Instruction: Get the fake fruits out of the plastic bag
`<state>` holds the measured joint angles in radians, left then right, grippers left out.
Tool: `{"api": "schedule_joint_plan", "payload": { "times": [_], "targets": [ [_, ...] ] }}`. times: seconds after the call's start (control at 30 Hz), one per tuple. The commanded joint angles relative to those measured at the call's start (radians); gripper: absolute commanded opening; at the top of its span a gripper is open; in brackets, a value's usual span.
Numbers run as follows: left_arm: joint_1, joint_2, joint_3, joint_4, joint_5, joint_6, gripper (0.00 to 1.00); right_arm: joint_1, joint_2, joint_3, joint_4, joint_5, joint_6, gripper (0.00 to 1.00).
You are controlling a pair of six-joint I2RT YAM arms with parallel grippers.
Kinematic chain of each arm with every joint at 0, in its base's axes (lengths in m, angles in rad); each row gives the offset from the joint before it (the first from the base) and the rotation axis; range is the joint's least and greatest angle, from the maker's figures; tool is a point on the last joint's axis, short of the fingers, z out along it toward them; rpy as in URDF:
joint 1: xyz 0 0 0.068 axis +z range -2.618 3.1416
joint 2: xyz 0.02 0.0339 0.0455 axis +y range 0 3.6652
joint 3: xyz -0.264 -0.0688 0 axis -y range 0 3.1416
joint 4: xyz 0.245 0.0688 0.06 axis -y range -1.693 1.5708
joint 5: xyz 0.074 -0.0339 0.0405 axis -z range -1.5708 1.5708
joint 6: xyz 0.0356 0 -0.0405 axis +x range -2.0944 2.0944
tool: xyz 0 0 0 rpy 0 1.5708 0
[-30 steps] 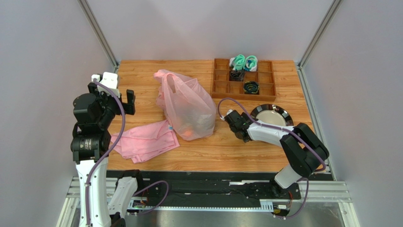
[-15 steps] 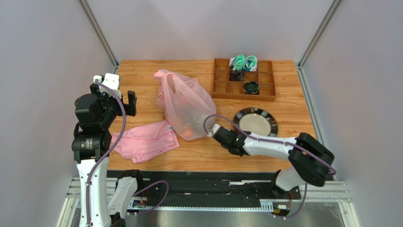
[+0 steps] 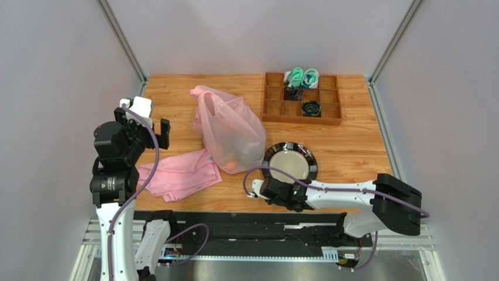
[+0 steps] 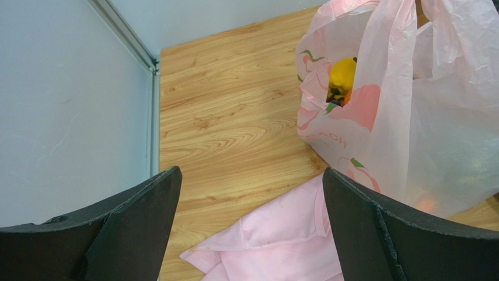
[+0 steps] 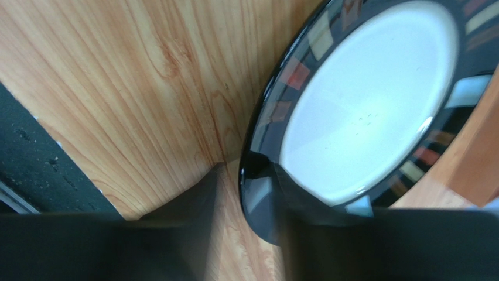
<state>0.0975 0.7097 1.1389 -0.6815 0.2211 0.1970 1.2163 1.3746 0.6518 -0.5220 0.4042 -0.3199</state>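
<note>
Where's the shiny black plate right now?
In the top view, the black plate lies flat near the front middle of the table, just right of the plastic bag. The right gripper's parted fingers are at its near rim.

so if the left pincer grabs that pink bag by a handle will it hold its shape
Probably not: the bag looks thin and crinkly, so it should flop and stretch. The fruit inside would likely slide to the bottom and swing.

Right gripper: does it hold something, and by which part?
The right gripper holds nothing; its parted fingers are at the plate's dark rim, at the near-left edge. The left gripper holds nothing.
</note>
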Motion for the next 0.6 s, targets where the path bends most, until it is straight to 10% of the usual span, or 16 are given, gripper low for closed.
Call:
{"api": "schedule_joint_plan", "payload": {
  "times": [0.0,0.3,0.57],
  "targets": [
    [-0.005,-0.007,-0.016,-0.015,0.012,0.035,0.99,-0.037,-0.002,-0.009,-0.098,-0.154,0.008,0.64],
    [-0.005,0.128,0.108,0.016,0.155,-0.011,0.99,-0.142,-0.065,0.445,-0.369,-0.372,0.082,0.78],
    [-0.007,0.35,0.191,0.121,0.441,0.093,0.99,-0.259,0.115,1.008,-0.193,-0.507,0.168,0.72]
  ]
}}
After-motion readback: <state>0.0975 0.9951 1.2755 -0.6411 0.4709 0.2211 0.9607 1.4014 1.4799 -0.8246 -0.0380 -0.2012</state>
